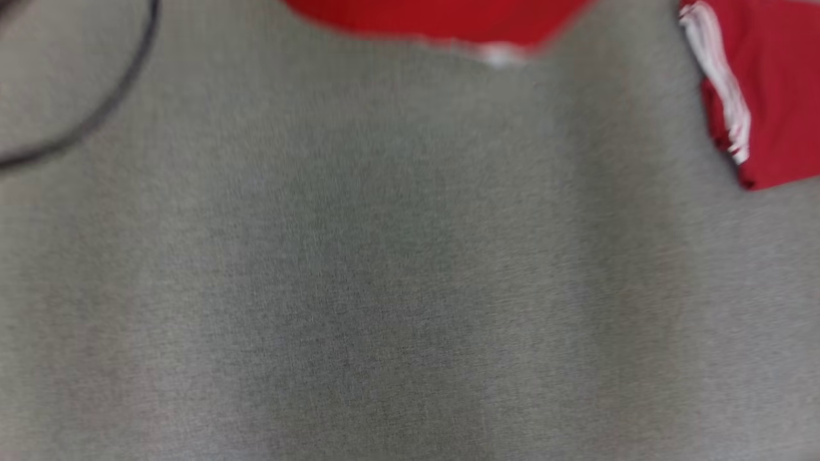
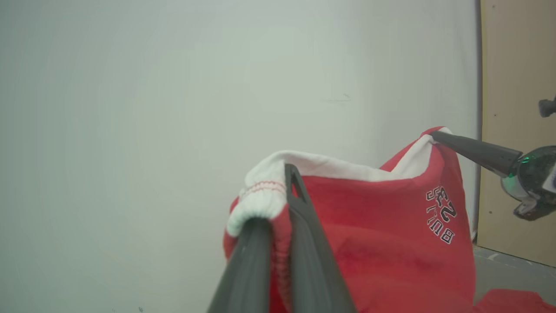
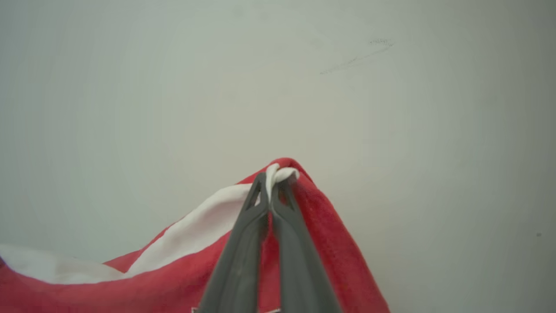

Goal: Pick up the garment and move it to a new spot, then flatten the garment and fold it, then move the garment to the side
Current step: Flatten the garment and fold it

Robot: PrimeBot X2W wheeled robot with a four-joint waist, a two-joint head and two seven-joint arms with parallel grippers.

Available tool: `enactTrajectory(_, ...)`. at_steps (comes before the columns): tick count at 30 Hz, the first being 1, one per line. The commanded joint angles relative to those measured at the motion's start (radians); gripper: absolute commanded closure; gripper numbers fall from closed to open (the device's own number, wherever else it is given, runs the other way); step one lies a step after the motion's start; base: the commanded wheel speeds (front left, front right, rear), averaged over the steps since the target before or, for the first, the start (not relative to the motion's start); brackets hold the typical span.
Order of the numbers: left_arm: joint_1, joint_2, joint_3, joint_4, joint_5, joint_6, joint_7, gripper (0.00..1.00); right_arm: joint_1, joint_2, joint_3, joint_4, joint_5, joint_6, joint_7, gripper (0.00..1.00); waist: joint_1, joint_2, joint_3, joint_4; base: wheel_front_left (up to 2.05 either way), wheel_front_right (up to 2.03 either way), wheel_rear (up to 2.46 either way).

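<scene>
The garment (image 2: 369, 226) is red with a white waistband and a small white print, and it hangs stretched between my two grippers in front of a pale wall. My left gripper (image 2: 278, 195) is shut on the bunched white band at one end. My right gripper (image 2: 434, 135) pinches the other top corner. In the right wrist view, the right gripper (image 3: 271, 182) is shut on that red and white corner of the garment (image 3: 173, 278). In the blurred head view, a red edge of the garment (image 1: 442, 19) shows at the top.
A grey fabric-covered surface (image 1: 384, 256) spreads below. A dark cable (image 1: 122, 89) curves across its top left corner. Red cloth with white stripes (image 1: 769, 96) lies at the right edge. A tan panel (image 2: 517, 65) stands beside the pale wall (image 2: 173, 87).
</scene>
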Motion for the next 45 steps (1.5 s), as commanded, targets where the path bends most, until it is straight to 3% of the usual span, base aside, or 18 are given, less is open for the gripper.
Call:
enactTrajectory(1, -0.075, -0.005, -0.015, 0.044, -0.012, 0.002, -0.019, 1.0, -0.066, 0.014, -0.005, 0.047, -0.031, 0.0, -0.023, 1.0, -0.0004, -0.0002, 0.179, 0.024, 0.0, 0.0, 0.0)
enactTrajectory(13, -0.312, -0.011, -0.163, 0.282, -0.059, 0.003, -0.134, 1.0, -0.319, 0.069, -0.002, 0.3, -0.136, 0.0, -0.118, 1.0, -0.0004, -0.0002, 0.253, -0.006, 0.0, 0.0, 0.0)
enactTrajectory(19, -0.328, 0.0, -0.223, 0.33, -0.095, 0.003, -0.185, 1.0, -0.33, 0.088, 0.032, 0.333, -0.144, 0.0, -0.141, 1.0, -0.0004, -0.0002, 0.279, -0.012, 0.0, 0.0, 0.0)
enactTrajectory(24, -0.23, 0.019, -0.273, 0.305, -0.147, 0.003, -0.254, 1.0, -0.248, 0.099, 0.076, 0.295, -0.102, 0.0, -0.151, 1.0, -0.0004, -0.0002, 0.279, -0.007, 0.0, 0.0, 0.0)
enactTrajectory(28, -0.069, 0.04, -0.251, 0.244, -0.193, 0.002, -0.279, 1.0, -0.082, 0.092, 0.108, 0.197, -0.007, 0.0, -0.159, 1.0, -0.0004, -0.0002, 0.224, -0.006, 0.0, 0.0, 0.0)
enactTrajectory(33, 0.256, 0.072, -0.115, 0.072, -0.148, 0.005, -0.279, 1.0, 0.219, 0.036, 0.205, 0.028, 0.069, 0.0, -0.175, 1.0, -0.0004, -0.0002, 0.12, -0.01, 0.0, 0.0, 0.0)
enactTrajectory(38, 0.627, 0.077, 0.016, -0.131, -0.098, 0.049, -0.28, 1.0, 0.522, -0.032, 0.268, -0.137, 0.142, 0.0, -0.173, 1.0, -0.0004, -0.0002, 0.018, -0.022, 0.0, 0.0, 0.0)
enactTrajectory(45, 1.138, 0.061, 0.093, -0.379, 0.017, 0.116, -0.28, 1.0, 0.957, -0.146, 0.298, -0.34, 0.2, 0.0, -0.124, 1.0, -0.0004, -0.0002, -0.118, -0.038, 0.0, 0.0, 0.0)
